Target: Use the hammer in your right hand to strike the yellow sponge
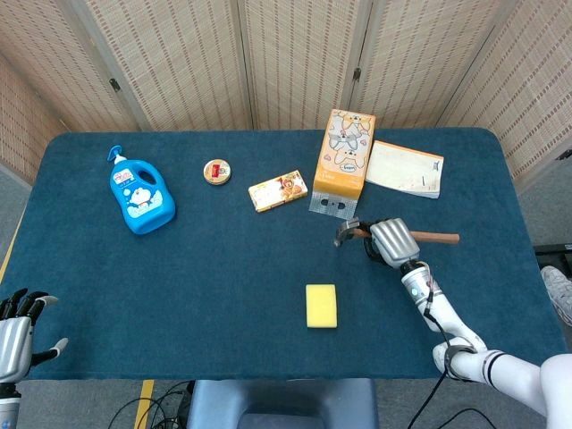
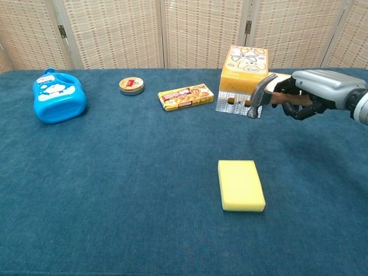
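Observation:
The yellow sponge [image 1: 322, 306] [image 2: 241, 185] lies flat on the blue table, near the front. My right hand [image 1: 394, 242] [image 2: 315, 92] grips the wooden handle of a hammer [image 1: 349, 231] [image 2: 259, 95], held in the air above the table, behind and to the right of the sponge. The steel head points left and down, in front of the orange box in the chest view. My left hand [image 1: 16, 332] hangs off the table's front left corner, fingers apart, holding nothing.
An orange cartoon box [image 1: 345, 161] [image 2: 244, 76] stands behind the hammer, with a white booklet [image 1: 406, 168] to its right. Further left lie a flat snack box [image 1: 278, 191], a round tin [image 1: 216, 171] and a blue bottle [image 1: 140, 192].

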### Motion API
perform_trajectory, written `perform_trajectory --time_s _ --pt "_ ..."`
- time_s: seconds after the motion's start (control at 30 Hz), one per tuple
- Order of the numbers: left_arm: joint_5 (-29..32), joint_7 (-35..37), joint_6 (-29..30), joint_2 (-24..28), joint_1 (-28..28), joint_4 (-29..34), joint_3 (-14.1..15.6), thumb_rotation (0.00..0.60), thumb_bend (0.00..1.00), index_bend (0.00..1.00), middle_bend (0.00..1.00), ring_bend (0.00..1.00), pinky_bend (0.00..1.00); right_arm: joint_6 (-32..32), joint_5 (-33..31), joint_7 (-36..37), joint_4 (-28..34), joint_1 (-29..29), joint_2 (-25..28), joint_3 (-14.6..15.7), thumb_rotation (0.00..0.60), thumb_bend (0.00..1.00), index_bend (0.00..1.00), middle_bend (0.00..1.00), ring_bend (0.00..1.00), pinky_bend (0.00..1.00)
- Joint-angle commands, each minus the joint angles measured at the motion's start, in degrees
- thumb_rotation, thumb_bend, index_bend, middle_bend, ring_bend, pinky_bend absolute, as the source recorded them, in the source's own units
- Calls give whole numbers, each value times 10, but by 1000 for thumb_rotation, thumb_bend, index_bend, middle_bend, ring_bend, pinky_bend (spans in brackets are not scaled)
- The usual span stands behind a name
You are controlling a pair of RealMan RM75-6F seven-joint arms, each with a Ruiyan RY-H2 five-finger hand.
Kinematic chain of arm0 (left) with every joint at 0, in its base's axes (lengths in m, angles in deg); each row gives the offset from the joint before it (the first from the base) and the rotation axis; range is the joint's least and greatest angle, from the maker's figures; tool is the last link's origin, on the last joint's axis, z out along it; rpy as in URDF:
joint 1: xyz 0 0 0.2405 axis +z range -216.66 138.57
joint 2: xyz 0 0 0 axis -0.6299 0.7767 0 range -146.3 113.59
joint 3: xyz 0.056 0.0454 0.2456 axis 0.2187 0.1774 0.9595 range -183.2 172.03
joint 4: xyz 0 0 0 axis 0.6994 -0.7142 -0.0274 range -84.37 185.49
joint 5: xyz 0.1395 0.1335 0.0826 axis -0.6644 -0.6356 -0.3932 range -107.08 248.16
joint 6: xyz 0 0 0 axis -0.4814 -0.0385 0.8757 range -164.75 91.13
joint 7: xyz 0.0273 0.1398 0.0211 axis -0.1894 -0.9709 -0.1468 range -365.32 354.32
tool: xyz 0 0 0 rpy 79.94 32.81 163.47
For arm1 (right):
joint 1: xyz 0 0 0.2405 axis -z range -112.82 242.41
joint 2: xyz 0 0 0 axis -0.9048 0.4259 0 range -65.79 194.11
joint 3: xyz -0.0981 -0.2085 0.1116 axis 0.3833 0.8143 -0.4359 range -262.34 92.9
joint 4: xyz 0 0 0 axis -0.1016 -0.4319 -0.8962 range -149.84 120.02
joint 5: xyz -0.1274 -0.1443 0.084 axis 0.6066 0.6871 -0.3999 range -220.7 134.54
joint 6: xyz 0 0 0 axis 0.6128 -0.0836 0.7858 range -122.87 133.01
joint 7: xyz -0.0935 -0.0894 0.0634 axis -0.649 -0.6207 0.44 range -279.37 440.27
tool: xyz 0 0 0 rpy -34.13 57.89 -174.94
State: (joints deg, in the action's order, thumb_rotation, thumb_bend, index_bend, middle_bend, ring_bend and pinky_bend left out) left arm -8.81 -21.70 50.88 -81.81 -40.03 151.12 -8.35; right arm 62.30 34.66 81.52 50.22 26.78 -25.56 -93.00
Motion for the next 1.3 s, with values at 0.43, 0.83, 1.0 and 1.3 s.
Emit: perform_trajectory --time_s 0.43,0.83,1.0,1.3 --pt "-3 -7 1 0 0 7 2 600 180 334 285 151 194 116 167 -59 90 24 51 74 600 772 826 828 691 855" --pt "-9 -4 4 0 3 11 5 600 180 334 285 151 194 119 204 -76 61 34 36 106 600 771 826 830 692 856" --pt "-11 -2 7 0 5 12 6 600 180 335 285 152 194 100 208 -77 36 34 20 119 600 772 826 830 693 856" --pt "-11 -2 9 1 8 11 6 600 180 335 285 151 194 75 208 -73 8 28 3 126 600 772 826 831 694 856"
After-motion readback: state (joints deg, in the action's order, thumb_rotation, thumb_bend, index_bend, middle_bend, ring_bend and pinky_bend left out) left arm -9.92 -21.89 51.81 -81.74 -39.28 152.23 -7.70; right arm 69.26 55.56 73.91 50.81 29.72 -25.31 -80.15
